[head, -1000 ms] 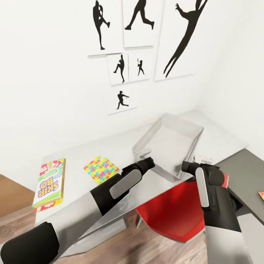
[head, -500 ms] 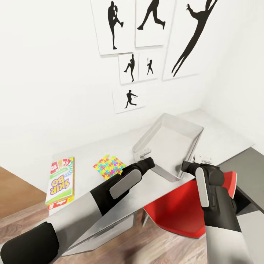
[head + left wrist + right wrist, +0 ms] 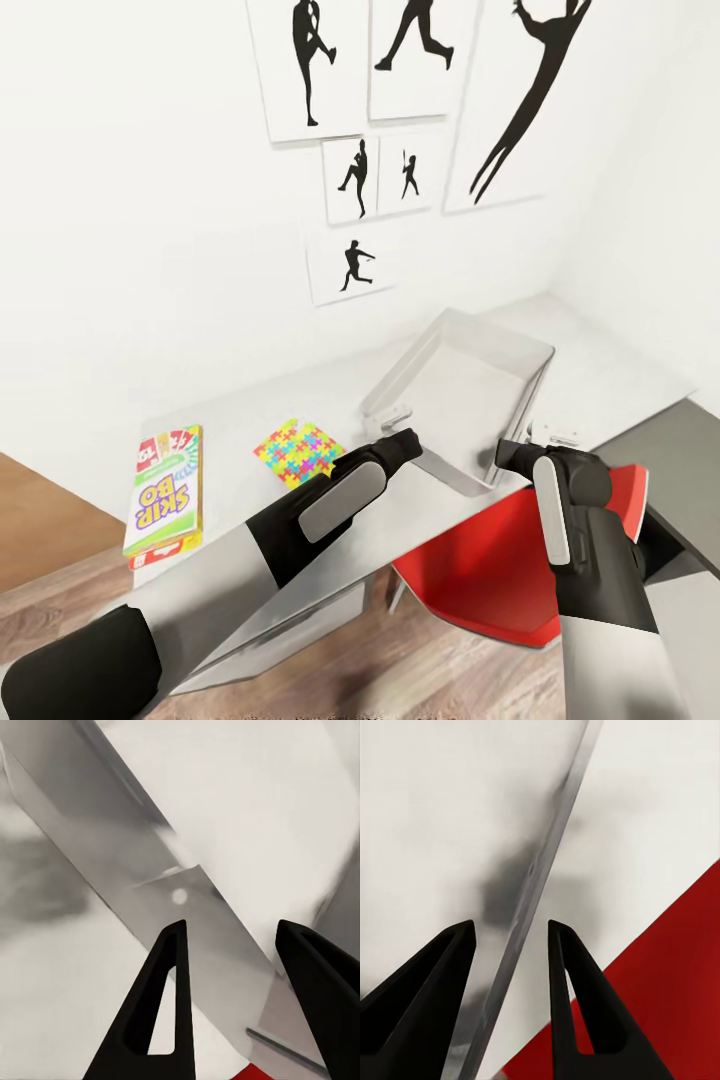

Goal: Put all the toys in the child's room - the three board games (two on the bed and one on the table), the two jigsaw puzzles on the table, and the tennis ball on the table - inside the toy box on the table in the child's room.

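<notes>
1. Step in hand, as I judge it: both arms are at the toy box (image 3: pixel 462 385), probably grasping or repositioning it before loading. No toy is held by either arm.
2. Left end effector (image 3: pixel 229 1001): fingers apart, straddling a thin grey wall and tab at the box's near corner. Not clamped; a gap shows on both sides.
3. Right end effector (image 3: pixel 510 1001): fingers apart, a thin grey rim edge running between them. Not closed on it either.
4. In the head view both end effectors sit at the toy box's near edge, one at each near corner, and the box looks level. Cannot tell whether it rests flat on the worktop (image 3: pixel 250 415).
5. Toy box contents: none visible; the floor of it reads bare grey.
6. Task things relative to the toy box: jigsaw puzzle (image 3: pixel 297 450) lies flat on the worktop near the box, to its left; the yellow-green board game (image 3: pixel 166 488) lies further left, near the worktop's end. Tennis ball, second puzzle and other games not seen.
7. A red chair (image 3: pixel 510 580) stands under the worktop, below the box.
8. Next move calls for closing both end effectors on the rim evenly, or releasing and reaching for the puzzle.
</notes>
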You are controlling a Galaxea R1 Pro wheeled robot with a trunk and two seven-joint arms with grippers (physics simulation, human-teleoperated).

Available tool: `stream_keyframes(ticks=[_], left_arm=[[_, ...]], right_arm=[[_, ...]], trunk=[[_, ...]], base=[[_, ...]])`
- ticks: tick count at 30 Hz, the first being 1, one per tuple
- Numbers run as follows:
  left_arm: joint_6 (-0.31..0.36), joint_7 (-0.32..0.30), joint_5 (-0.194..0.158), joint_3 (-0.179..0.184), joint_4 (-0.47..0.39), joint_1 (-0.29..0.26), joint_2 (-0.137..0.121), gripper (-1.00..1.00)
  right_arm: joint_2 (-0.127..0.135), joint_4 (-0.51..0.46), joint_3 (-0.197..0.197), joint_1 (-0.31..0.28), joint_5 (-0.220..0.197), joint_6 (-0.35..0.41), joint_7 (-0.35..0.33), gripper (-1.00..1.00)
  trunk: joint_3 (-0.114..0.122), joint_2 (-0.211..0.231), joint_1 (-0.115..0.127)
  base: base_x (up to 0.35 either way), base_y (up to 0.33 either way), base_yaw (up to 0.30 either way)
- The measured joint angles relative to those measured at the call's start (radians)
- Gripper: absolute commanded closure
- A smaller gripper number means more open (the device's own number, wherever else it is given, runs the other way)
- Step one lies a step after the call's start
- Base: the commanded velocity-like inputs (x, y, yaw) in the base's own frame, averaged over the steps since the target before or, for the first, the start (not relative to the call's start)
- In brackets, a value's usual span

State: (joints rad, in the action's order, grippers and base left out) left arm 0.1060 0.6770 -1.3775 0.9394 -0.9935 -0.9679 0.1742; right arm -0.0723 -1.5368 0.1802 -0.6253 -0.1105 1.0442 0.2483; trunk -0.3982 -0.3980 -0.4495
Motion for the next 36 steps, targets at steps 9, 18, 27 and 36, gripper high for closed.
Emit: stream_keyframes(ticks=[9,18,27,36], left_arm=[[0.0,0.001,0.005,-0.001,-0.005,0.0,0.0,1.0],[0.0,0.001,0.011,-0.002,-0.01,0.0,0.0,1.0],[0.0,0.001,0.011,-0.002,-0.01,0.0,0.0,1.0],[0.0,0.0,0.02,-0.001,-0.099,0.0,0.0,-1.0]], right_arm=[[0.0,-0.004,0.001,0.0,-0.003,0.0,0.0,1.0],[0.0,-0.011,0.002,0.0,-0.003,0.0,0.0,1.0],[0.001,-0.011,0.001,0.0,-0.006,-0.001,0.001,1.0],[0.001,-0.001,0.0,-0.001,-0.012,0.0,0.001,-1.0]], trunk=[[-0.014,0.0,0.0],[-0.019,0.0,0.0],[-0.019,0.0,0.0],[-0.019,0.0,0.0]], base=[[0.0,0.0,0.0],[0.0,0.0,0.0],[0.0,0.0,0.0],[0.0,0.0,0.0]])
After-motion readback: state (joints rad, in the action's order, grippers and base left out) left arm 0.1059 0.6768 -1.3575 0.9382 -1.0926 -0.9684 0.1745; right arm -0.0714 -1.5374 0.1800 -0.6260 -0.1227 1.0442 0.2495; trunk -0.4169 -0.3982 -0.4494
